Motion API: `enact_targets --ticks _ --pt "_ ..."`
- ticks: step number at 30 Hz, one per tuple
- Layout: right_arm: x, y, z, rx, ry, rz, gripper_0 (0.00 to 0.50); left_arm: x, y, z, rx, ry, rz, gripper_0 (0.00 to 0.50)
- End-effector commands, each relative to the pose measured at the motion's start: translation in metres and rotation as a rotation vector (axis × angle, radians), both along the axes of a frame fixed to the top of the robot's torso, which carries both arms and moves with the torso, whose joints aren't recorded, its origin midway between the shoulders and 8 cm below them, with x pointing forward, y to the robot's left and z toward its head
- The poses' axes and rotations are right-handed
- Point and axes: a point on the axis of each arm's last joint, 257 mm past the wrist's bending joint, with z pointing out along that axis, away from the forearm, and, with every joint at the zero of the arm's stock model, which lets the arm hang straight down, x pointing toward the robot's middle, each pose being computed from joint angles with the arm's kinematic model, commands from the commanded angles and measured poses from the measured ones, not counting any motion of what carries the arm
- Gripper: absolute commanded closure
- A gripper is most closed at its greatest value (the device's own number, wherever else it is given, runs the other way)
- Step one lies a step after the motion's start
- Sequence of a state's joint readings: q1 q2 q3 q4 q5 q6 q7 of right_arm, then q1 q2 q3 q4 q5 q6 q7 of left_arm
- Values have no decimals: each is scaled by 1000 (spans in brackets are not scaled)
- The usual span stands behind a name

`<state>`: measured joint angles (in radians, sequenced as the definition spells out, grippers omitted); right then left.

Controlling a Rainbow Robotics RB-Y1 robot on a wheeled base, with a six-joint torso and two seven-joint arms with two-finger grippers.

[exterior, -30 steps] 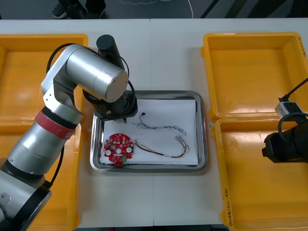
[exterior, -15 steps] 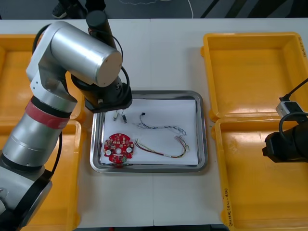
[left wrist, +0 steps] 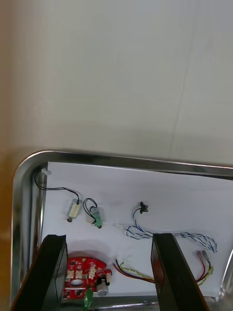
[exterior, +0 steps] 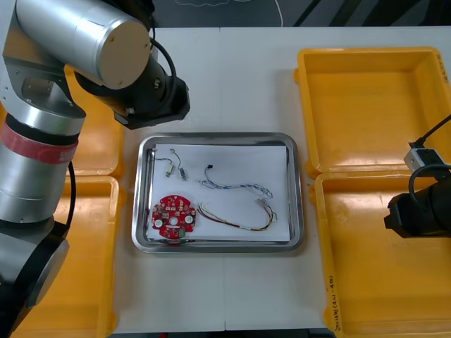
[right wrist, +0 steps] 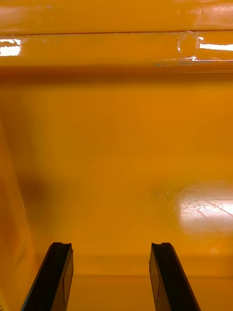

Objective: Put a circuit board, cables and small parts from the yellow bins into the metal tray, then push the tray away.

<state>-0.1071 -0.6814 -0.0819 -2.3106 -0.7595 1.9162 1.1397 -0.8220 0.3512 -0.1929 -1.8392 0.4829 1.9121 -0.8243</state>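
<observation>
Light bench [exterior: 232, 70] with yellow plastic bins [exterior: 366, 98] flanking a shiny rectangular metal tray [exterior: 299, 190].
The left gripper [left wrist: 109, 238] hung open just beyond the tray's far left corner; the right gripper [right wrist: 110, 245] sat open inside a right bin. The tray held a round red circuit board [exterior: 174, 216], a twisted blue-and-white cable [exterior: 239, 186], a red-and-yellow cable [exterior: 236, 225] and small metal parts [exterior: 182, 170].

The table [exterior: 232, 77] was light, almost white and plain. A thin seam ran down its middle at the near side. Beyond the far edge lay a strip of dark floor [exterior: 211, 10], and a thin white cord [exterior: 279, 14] trailed across it toward the table.
</observation>
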Motion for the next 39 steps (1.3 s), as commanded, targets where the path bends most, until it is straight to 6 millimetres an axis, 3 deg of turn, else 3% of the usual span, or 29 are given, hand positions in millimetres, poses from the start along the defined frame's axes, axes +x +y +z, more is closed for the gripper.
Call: enact_targets --ticks 1,9,21,29,39 --pt "-2 -9 4 1 -5 -33 42 12 32 50 59 -99 -42 0" --pt "-2 -9 4 4 -5 -32 42 11 82 67 55 -83 -14 0" --pt "-2 -9 5 6 -5 -29 43 3 183 78 148 5 2 0" --pt "-2 -8 4 8 -4 -27 44 -13 230 59 179 36 -16 0" --pt "-3 -7 5 12 -2 -24 42 -45 258 25 191 60 -22 0"
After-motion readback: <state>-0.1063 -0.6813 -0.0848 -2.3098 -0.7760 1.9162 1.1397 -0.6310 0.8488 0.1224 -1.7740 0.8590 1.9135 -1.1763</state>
